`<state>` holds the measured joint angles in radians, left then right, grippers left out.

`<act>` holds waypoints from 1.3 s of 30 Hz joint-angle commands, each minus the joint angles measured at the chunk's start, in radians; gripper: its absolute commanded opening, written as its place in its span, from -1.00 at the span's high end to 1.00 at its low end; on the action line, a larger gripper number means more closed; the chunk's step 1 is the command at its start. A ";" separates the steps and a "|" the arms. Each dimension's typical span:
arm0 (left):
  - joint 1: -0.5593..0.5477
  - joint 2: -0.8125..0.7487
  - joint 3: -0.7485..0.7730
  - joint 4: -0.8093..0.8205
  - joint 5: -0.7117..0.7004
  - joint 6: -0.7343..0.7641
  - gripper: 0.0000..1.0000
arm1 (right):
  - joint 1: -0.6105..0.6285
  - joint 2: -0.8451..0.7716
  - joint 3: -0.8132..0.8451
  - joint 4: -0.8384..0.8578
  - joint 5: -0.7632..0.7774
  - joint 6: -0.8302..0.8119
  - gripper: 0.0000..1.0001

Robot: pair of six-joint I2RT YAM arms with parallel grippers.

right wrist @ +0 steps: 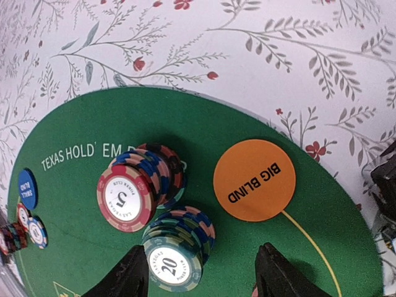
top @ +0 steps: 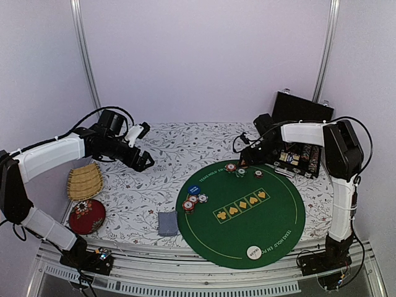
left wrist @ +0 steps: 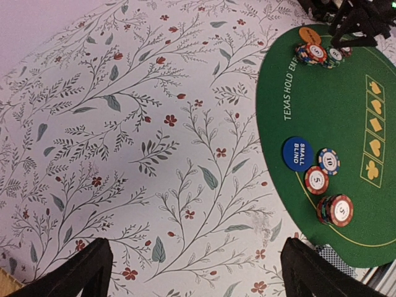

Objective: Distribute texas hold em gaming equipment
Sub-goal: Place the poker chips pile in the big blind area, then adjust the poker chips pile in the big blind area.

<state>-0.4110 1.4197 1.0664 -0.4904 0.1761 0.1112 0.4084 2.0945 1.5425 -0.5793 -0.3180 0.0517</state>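
Chips: 20 stack (right wrist: 175, 263) is sitting on mat (right wrist: 80, 130) between R gripper's (right wrist: 204, 247) fingers, spread wider than it. 5 stack (right wrist: 127, 198) and orange btn (right wrist: 254, 180) are crowding just ahead. L gripper (left wrist: 195, 247) is hanging spread wide over cloth (left wrist: 124, 124), well apart.

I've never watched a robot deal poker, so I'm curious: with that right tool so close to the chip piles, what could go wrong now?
1. The right tool stands open around the stack topped by a 20 chip; if it lifts away crookedly, a finger might clip it and spill chips.
2. The stack topped by a red 5 chip beside it looks staggered, so a nudge could topple it, perhaps towards the orange Big Blind disc.
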 commanded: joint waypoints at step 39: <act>0.011 -0.024 -0.010 0.007 0.022 0.004 -0.95 | 0.166 0.219 0.254 -0.275 0.351 -0.171 0.50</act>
<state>-0.4110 1.4193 1.0657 -0.4904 0.1940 0.1116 0.5735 2.2669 1.7844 -0.8265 0.0223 -0.1169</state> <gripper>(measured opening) 0.974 0.364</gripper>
